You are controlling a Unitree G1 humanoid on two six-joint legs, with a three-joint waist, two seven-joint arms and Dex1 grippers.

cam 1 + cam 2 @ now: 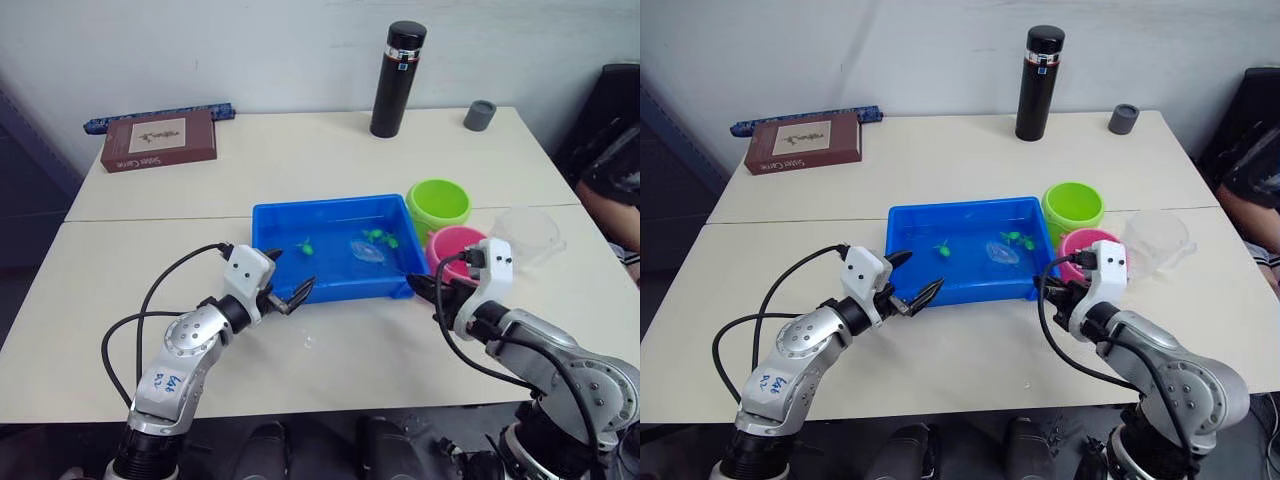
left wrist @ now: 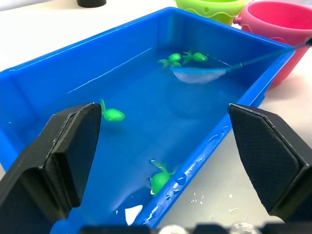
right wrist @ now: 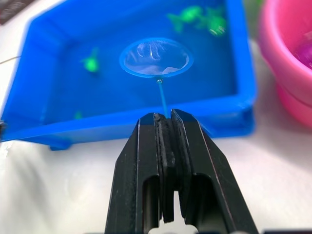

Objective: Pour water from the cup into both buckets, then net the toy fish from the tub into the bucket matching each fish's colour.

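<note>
I am on the fishing step. My right gripper (image 3: 165,117) is pinched tight on the thin handle of the net (image 3: 155,57), and the net's round hoop hangs above the water of the tub (image 1: 275,215). 2 green fish (image 3: 201,17) float just past the hoop, near the tub's far wall, close to the green bucket (image 1: 438,203). Next I think I must slide the net under them and lift over the rim. The pink bucket (image 1: 455,248) stands just beside the tub, so room there is tight. My left gripper (image 1: 285,285) is wide open at the tub's near edge, holding nothing.
</note>
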